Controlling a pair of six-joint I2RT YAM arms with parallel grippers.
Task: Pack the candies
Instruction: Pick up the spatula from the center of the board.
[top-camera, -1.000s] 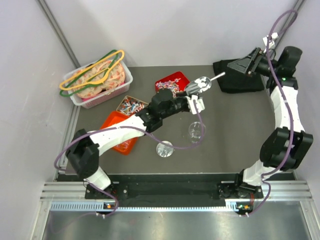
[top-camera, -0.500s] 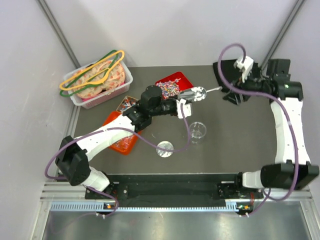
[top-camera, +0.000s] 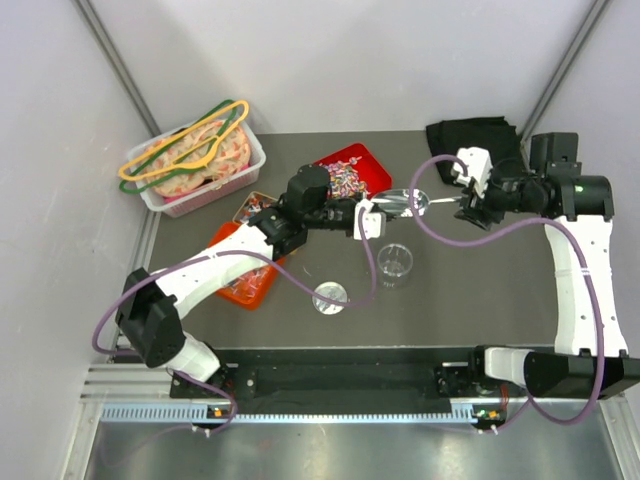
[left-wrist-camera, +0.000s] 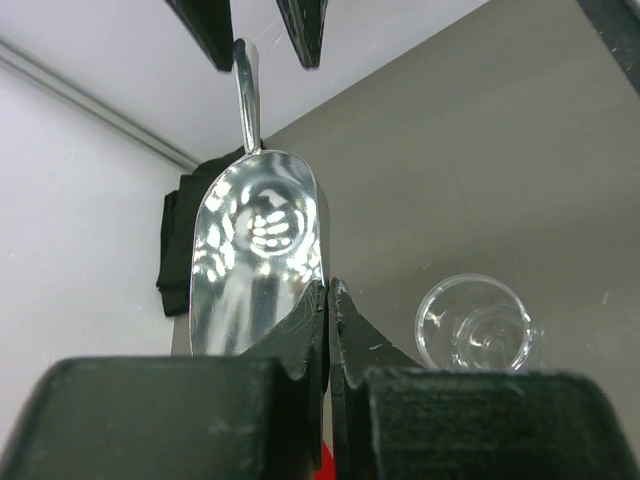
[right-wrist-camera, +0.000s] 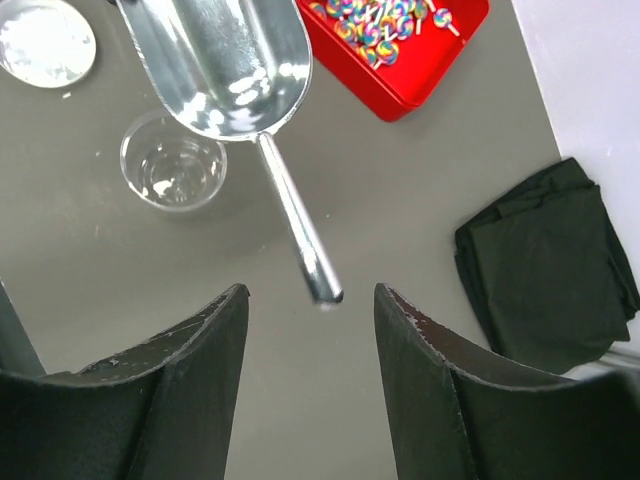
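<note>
The candies (top-camera: 342, 176) are tiny multicoloured sweets heaped in a red tray (top-camera: 366, 157) at the back; the right wrist view shows the candies (right-wrist-camera: 385, 20) at its top edge. My left gripper (top-camera: 372, 216) is shut on the rim of a shiny metal scoop (top-camera: 405, 200), holding it above the table with the bowl empty. In the left wrist view the scoop (left-wrist-camera: 258, 250) runs away from my left gripper (left-wrist-camera: 328, 290). My right gripper (right-wrist-camera: 312, 292) is open, its fingers on either side of the scoop (right-wrist-camera: 225, 60) handle's tip without touching it. A clear cup (top-camera: 395, 262) stands below the scoop.
A round clear lid (top-camera: 329, 297) lies near the cup. An orange tray (top-camera: 240, 268) and a brown box of sweets (top-camera: 258, 208) sit at the left. A white tub (top-camera: 195, 160) with coloured hangers stands at the back left. Black cloth (top-camera: 480, 135) lies at the back right.
My right arm swung in from the back right to the scoop's handle, and its jaws narrowed somewhat. The left arm shifted and turned the scoop slightly.
</note>
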